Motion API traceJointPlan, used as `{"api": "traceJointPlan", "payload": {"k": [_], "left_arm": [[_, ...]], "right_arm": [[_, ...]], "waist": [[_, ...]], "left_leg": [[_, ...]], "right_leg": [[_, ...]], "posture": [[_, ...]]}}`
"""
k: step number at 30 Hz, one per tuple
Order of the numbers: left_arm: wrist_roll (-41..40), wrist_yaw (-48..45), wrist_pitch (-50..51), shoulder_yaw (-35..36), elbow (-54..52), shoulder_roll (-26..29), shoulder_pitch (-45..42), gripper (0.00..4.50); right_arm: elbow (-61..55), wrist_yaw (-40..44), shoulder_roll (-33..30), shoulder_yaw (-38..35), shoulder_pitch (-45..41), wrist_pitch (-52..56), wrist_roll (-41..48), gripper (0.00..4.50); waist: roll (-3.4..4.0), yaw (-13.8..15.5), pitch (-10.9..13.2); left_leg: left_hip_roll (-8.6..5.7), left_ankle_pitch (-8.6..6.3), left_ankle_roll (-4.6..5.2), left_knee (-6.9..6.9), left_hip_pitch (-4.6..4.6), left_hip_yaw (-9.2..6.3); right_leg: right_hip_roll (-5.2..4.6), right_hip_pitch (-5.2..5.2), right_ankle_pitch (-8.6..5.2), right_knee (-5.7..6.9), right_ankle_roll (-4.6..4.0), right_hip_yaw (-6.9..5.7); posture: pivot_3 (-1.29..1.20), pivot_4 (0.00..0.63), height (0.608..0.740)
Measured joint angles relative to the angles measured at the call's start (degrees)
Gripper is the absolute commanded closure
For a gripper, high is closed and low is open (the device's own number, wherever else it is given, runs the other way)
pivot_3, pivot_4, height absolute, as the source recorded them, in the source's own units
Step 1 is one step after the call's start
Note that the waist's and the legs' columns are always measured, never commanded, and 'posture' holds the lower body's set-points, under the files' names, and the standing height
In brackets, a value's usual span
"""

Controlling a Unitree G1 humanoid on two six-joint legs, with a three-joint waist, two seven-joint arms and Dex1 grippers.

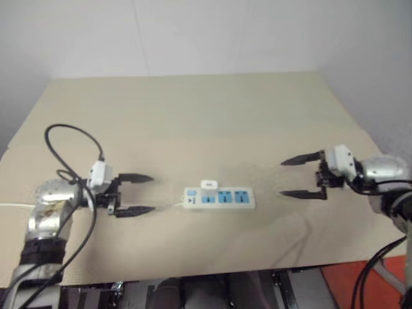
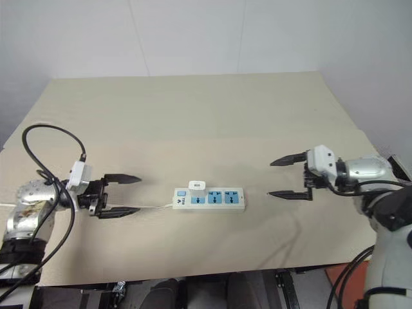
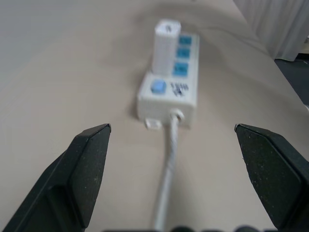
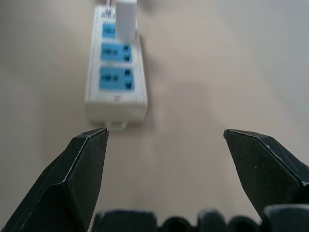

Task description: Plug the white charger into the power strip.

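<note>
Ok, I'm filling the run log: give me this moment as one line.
white charger: standing in power strip | left end effector: open, empty | right end effector: open, empty | both clear of strip

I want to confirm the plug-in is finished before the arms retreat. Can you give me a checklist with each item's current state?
1. White charger stands upright in the socket of the power strip nearest its blue switch: ok.
2. Charger pushed fully home: cannot tell.
3. Left gripper open, apart from the strip: ok.
4. Right gripper open, apart from the strip: ok.
5. Strip flat on the table: ok.
6. Cord lies between the left fingers, untouched: ok.
</note>
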Motion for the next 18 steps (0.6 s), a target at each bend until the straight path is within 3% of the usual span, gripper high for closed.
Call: {"api": "traceJointPlan", "payload": {"k": [18], "left_arm": [[-1.1,2.8,-0.8,-1.9,0.3,-2.8,-0.2,0.02]], "right_arm": [[0.0,0.4,-1.7,-3.5,3.3,1.2,-3.3,0.0]], "waist": [[-0.04,0.0,0.0]], "left_leg": [[0.0,0.12,-0.18,0.05,0.09,0.43]], "right_leg": [[0.02,0.0,-0.03,0.25,-0.06,0.01]], "posture": [[0.0,0.15,0.74]]}}
